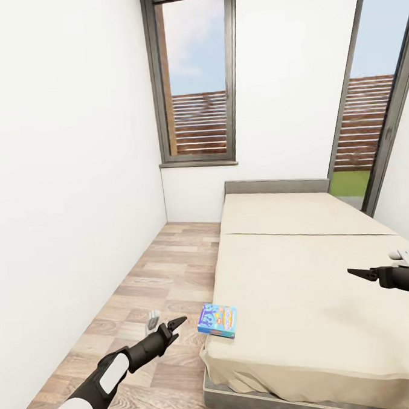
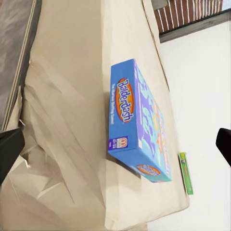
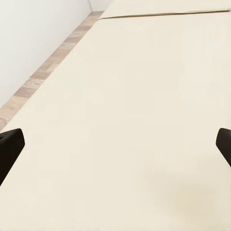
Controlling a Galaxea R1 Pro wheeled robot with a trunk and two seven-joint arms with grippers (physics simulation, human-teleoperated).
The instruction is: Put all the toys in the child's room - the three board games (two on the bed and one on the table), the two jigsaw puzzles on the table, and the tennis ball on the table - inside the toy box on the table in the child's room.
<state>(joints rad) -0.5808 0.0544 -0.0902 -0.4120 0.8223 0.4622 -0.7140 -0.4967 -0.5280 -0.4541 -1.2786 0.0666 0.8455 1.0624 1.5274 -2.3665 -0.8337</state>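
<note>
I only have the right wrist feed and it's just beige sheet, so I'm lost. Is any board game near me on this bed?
Observer: Yes. In the head view a blue board game lies flat at the near left corner of the bed, far from the right gripper.
Operator: Which arm is closer to it?
Observer: The left gripper; it hangs over the wood floor just beside that corner.
Operator: Is that gripper ready to take it?
Observer: Its fingers are spread open, and the left wrist view faces the box, titled Balderdash.
Operator: Anything else there?
Observer: A thin green box lies beyond the game.
</note>
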